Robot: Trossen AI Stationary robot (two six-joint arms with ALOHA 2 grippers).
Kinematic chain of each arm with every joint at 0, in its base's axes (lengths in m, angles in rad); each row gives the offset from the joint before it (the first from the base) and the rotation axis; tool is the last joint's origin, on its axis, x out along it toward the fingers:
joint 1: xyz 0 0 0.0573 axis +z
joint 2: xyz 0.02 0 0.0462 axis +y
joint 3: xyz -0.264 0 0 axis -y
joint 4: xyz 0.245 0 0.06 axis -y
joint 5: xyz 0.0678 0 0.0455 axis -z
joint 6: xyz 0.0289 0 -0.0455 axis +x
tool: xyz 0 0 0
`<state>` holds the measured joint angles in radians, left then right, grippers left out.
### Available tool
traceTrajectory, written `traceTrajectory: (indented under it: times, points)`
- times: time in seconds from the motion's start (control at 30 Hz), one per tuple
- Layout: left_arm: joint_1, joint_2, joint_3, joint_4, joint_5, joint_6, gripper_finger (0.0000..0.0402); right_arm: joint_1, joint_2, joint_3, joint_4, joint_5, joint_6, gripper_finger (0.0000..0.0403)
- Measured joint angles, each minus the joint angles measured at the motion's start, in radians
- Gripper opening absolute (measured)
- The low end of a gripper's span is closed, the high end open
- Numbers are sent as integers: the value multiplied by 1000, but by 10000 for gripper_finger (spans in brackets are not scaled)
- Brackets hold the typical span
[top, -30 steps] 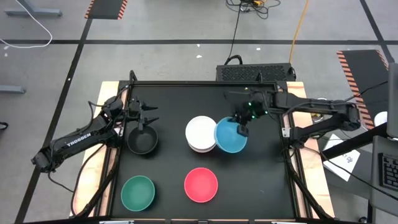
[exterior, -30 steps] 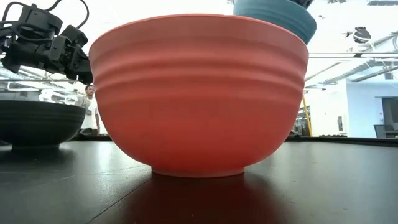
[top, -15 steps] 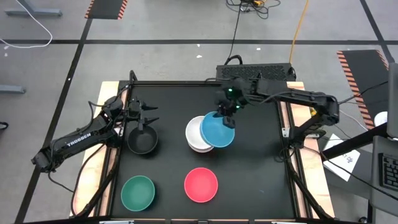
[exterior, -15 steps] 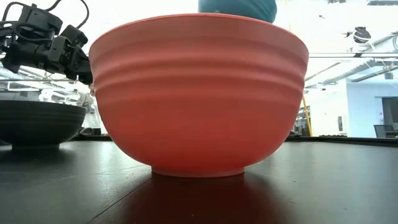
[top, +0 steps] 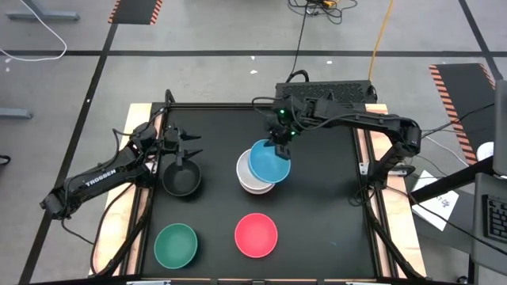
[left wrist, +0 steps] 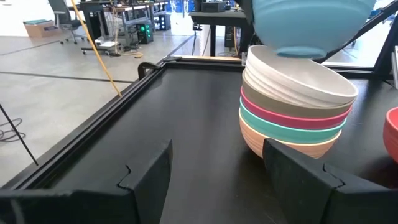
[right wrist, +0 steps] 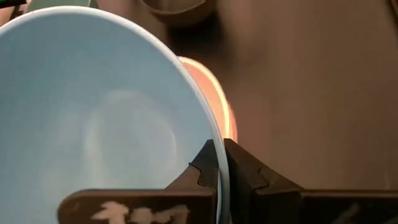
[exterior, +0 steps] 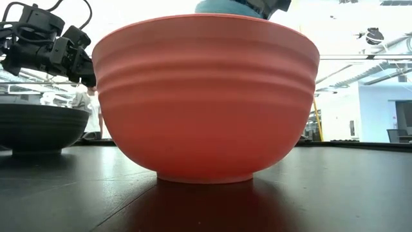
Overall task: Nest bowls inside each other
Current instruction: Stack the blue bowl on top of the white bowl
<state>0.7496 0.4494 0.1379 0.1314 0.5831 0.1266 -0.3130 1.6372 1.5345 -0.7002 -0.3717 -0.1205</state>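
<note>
Since the earlier frame the blue bowl [top: 269,161] has travelled left with the right gripper [top: 279,140] and now hangs over the stack of bowls [left wrist: 292,118], overlapping the white bowl [top: 247,172] on top without resting in it. The right fingers [right wrist: 239,165] pinch the blue bowl's rim (one on each side of the wall). The left gripper [top: 188,146] hovers over the black bowl [top: 181,180], fingers spread and holding nothing. The green bowl [top: 175,244] and the red bowl [top: 256,234] sit apart near the bench [top: 325,214] front.
</note>
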Motion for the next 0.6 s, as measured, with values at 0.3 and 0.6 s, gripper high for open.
traceTrajectory:
  times: [0.3,0.6]
  points:
    - [0,0,0,1,0,0,255,-5,120,93,-11,-79,3,1]
    - [0,1,0,-10,9,13,255,21,287,320,-279,38,-45,1]
